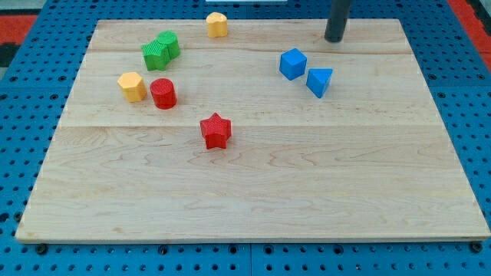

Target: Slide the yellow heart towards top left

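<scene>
The yellow heart [217, 24] sits near the board's top edge, a little left of centre. My tip [334, 38] rests on the board near the top edge, well to the right of the heart and not touching any block. The dark rod rises out of the view's top. The nearest blocks to the tip are a blue cube [292, 64] and a blue triangle [319, 81], both below and slightly left of it.
Two green blocks [160, 50] touch each other at the upper left. A yellow hexagon [132, 86] and a red cylinder [163, 93] stand side by side below them. A red star [215, 130] lies near the middle. The wooden board [253, 207] lies on a blue pegboard.
</scene>
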